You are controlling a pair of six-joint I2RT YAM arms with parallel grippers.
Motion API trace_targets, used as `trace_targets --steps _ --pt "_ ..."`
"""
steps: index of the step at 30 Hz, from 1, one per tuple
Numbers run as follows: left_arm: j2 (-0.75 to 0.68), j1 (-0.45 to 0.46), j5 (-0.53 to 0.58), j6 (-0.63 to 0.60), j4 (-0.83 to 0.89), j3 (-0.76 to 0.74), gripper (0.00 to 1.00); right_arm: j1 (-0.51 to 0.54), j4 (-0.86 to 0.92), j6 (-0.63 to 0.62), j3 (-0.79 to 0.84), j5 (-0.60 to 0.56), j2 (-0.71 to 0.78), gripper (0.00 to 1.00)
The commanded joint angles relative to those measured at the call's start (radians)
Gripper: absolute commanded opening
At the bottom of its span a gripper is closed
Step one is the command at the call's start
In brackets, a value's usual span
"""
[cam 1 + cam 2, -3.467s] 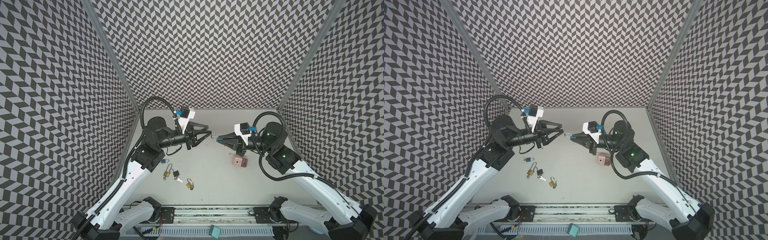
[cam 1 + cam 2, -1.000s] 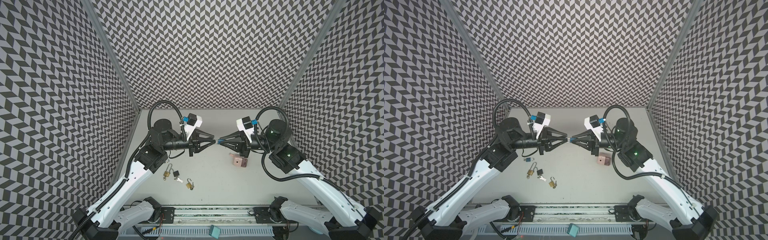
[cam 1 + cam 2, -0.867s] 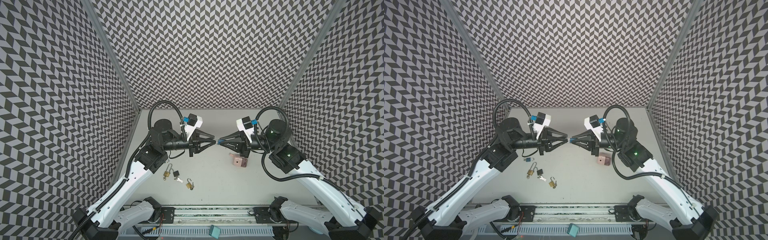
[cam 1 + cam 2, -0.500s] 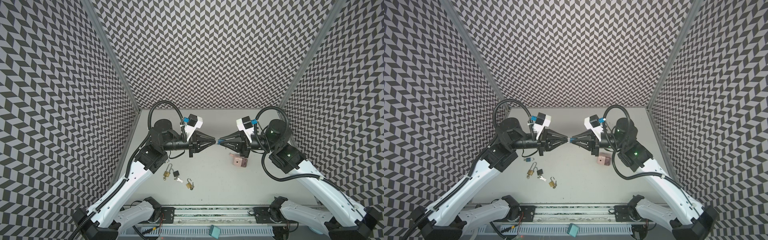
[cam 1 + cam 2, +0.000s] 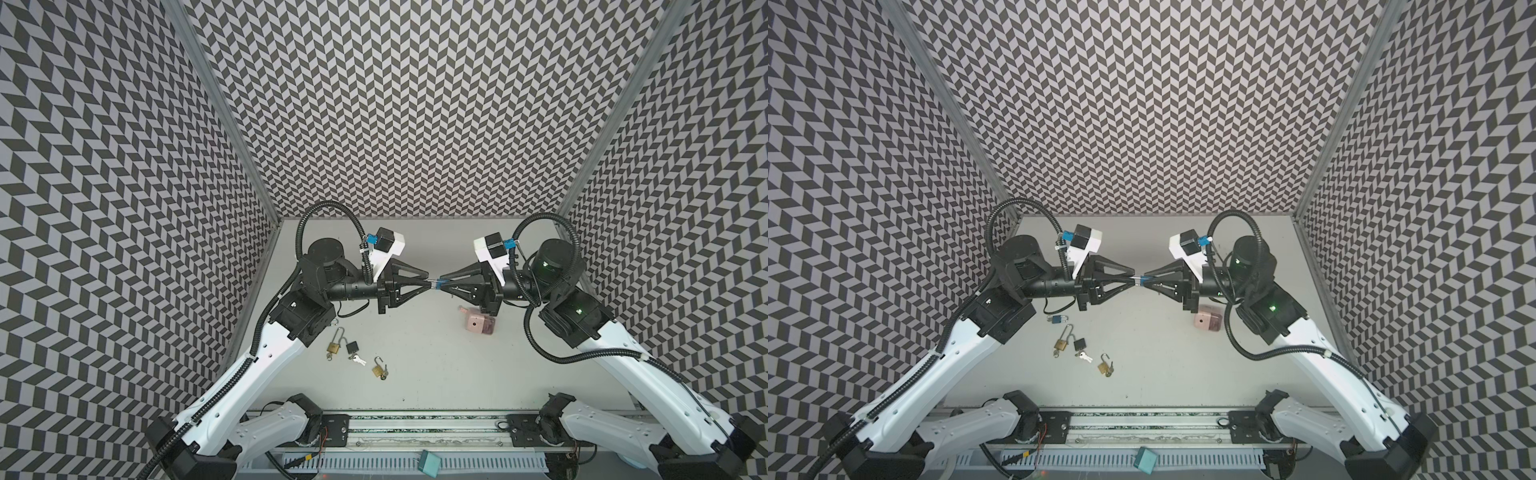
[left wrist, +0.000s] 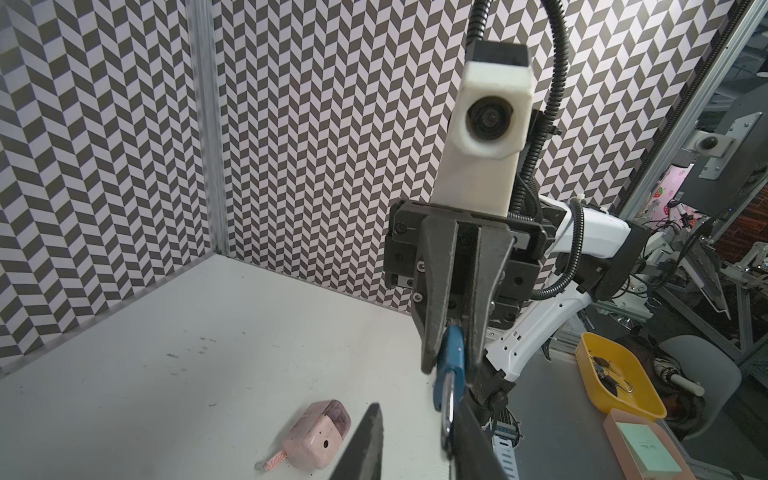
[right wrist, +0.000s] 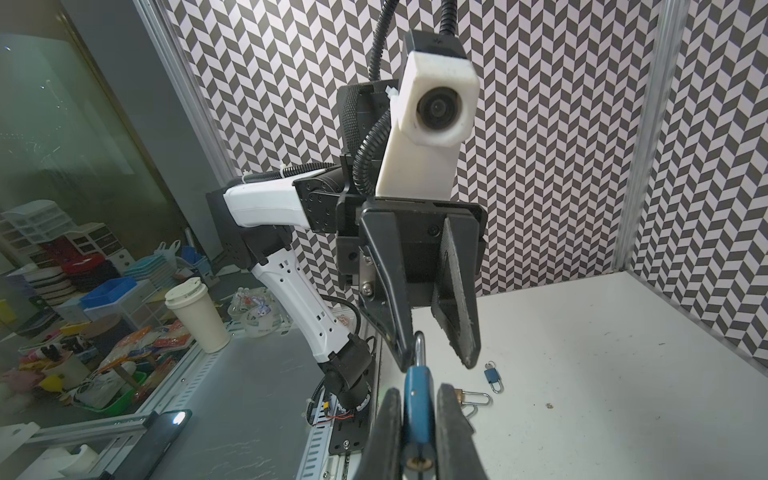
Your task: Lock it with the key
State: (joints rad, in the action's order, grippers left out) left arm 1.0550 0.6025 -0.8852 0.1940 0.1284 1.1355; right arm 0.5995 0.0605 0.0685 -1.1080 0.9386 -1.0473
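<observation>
Chevron-patterned walls enclose a pale worktop. In both top views a small blue padlock is held above the centre of the worktop. Its body is clamped in the right end effector, and its silver shackle points at the left end effector, whose fingers stand narrowly apart. Brass padlocks and keys lie on the worktop near the left arm, and a pink sharpener lies under the right one.

In the left wrist view one left finger crosses in front of the shackle; whether they touch is unclear.

In the right wrist view the padlock's keyhole end sits between the right fingers, and the left fingers gape beside the shackle.
</observation>
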Motion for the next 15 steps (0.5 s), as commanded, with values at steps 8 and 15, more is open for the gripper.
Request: trace_targets --steps 8,15 --pt "-0.016 0.008 -0.005 -0.016 -0.006 -0.004 0.05 0.003 -0.034 0.000 -0.026 0.012 0.024 0.00" --pt "-0.023 0.019 -0.005 -0.025 -0.009 -0.009 0.00 0.003 -0.027 0.030 -0.032 0.067 0.001 0.00"
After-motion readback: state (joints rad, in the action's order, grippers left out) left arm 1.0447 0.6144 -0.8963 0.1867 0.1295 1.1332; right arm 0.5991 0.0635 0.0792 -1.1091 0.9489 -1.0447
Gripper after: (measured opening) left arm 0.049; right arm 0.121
